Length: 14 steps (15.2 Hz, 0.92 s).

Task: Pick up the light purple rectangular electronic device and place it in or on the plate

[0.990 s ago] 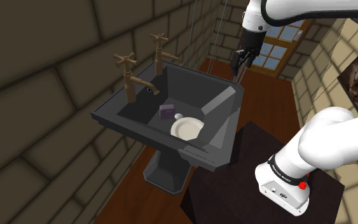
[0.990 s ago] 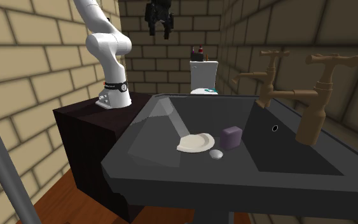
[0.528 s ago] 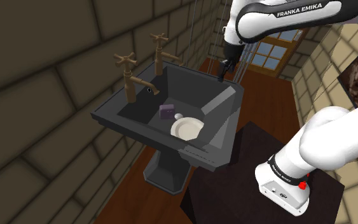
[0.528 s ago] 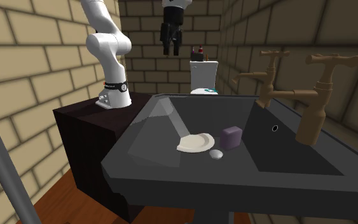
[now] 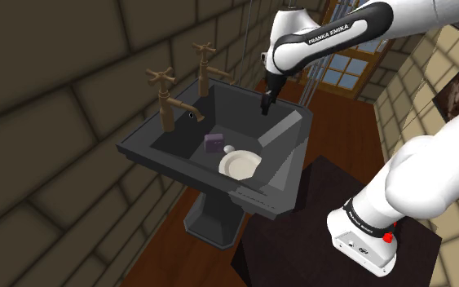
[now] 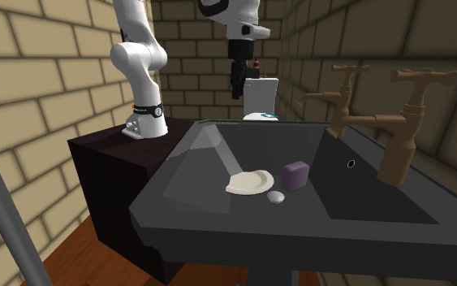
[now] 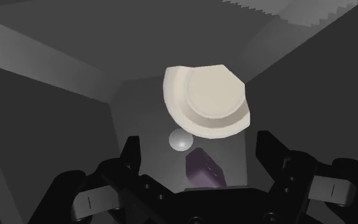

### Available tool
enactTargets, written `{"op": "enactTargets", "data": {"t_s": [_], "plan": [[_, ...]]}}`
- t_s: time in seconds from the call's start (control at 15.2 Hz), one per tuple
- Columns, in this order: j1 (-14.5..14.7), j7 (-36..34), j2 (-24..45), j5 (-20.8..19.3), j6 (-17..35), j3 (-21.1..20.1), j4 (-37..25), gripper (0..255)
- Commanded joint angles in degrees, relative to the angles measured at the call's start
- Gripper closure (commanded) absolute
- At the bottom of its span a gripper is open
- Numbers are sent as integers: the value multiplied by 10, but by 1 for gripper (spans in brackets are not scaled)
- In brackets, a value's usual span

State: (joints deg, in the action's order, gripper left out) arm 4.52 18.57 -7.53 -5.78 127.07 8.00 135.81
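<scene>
Up close in the wrist view, the gripper [image 7: 199,147] hangs with its black fingers [image 7: 131,154] spread wide, clasping nothing. Past them, on the floor of the dark grey sink [image 7: 56,121], lies the light purple rectangular device [image 7: 203,168]. A small pale ball [image 7: 180,140] sits just beside it, and the cream plate [image 7: 206,102] lies just beyond both. In the second exterior view the device rests just beside the plate, on that view's right. Two brass taps [image 6: 405,122] stand on the sink's right side there. Farther back the gripper hovers well above the sink's far end, with a white toilet [image 6: 260,96] behind it.
</scene>
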Motion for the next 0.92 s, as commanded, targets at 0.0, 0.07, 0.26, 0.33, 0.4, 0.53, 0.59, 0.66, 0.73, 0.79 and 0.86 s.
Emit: {"op": "enactTargets", "data": {"t_s": [0.0, 0.07, 0.26, 0.33, 0.4, 0.53, 0.59, 0.66, 0.73, 0.79, 0.86], "plan": [[5, 34, 51, 11, 28, 2, -24, 0], [6, 50, 74, 17, 40, 2, -35, 0], [8, 97, 140, 36, 72, -4, -69, 0], [8, 112, 162, 42, 81, -7, -82, 0], [8, 127, 183, 47, 89, -10, -95, 0], [7, 155, 226, 57, 104, -19, -123, 0], [6, 168, 247, 61, 110, -23, -138, 0], [4, 181, 269, 64, 115, -28, -153, 0], [3, 194, 289, 67, 120, -34, -169, 0], [2, 205, 310, 69, 125, -39, -185, 0], [1, 217, 331, 71, 129, -44, -202, 0]]}}
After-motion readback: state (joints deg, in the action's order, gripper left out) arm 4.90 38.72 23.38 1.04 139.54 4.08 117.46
